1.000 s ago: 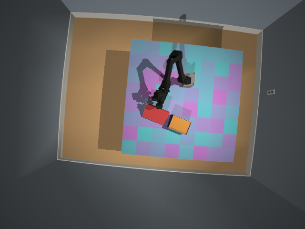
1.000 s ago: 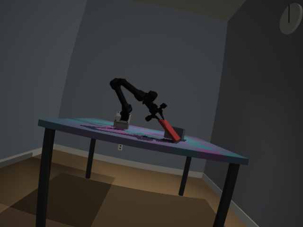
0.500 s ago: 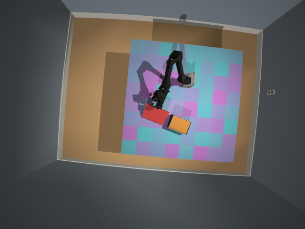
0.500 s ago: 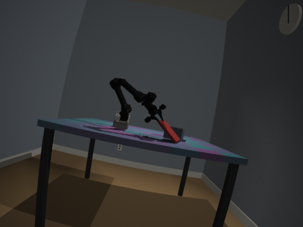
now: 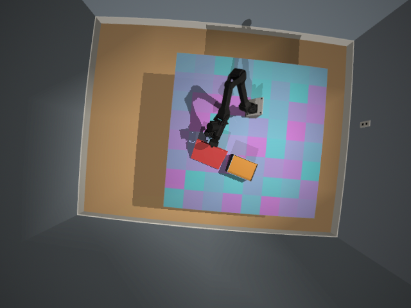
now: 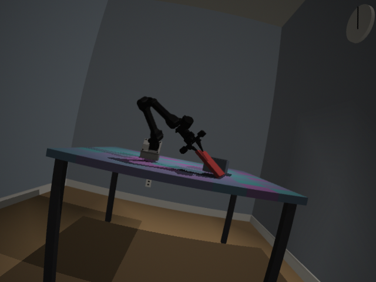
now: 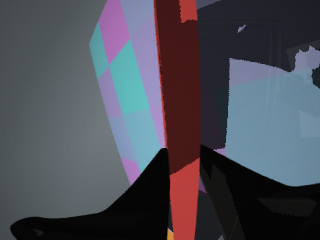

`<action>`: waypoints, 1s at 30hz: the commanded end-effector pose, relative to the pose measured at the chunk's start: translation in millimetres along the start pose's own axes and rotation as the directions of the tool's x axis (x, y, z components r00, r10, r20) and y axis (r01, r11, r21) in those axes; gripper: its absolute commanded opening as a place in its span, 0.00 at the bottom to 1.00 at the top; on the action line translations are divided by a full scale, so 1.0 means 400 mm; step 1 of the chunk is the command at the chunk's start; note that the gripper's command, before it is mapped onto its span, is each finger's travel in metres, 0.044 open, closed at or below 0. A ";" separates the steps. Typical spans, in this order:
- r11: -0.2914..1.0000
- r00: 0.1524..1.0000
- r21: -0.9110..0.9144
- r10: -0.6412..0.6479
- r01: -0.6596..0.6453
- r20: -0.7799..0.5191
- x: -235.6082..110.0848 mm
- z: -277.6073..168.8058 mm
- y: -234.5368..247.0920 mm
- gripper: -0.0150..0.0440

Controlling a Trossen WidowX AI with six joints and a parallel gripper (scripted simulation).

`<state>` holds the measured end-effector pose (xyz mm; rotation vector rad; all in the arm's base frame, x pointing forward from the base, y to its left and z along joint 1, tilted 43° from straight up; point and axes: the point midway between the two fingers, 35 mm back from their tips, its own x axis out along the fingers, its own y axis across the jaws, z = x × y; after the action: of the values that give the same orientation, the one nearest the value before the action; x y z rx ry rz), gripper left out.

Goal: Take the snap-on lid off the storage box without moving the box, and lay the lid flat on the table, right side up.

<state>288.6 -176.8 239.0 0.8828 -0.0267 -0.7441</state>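
The red lid [image 5: 209,154] [image 6: 210,164] [image 7: 178,120] is off the box and held tilted, its lower edge touching or nearly touching the table beside the box. My gripper [image 5: 210,142] [image 6: 197,150] [image 7: 182,152] is shut on the lid's upper edge; the wrist view shows the lid edge-on between the fingers. The open storage box [image 5: 242,167] [image 6: 219,164], orange inside with grey walls, stands just to the right of the lid in the overhead view.
The checkered table [image 5: 291,185] [image 6: 267,189] in teal, pink and purple carries the arm's grey base [image 5: 255,107] [image 6: 149,152] behind the box. The table's front edge lies near the lid in the side view.
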 end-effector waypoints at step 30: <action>1.000 1.000 -0.007 -0.027 0.027 -0.004 0.047 -0.007 -0.075 0.25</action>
<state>289.3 -193.1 225.2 0.8790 -0.0369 -0.7382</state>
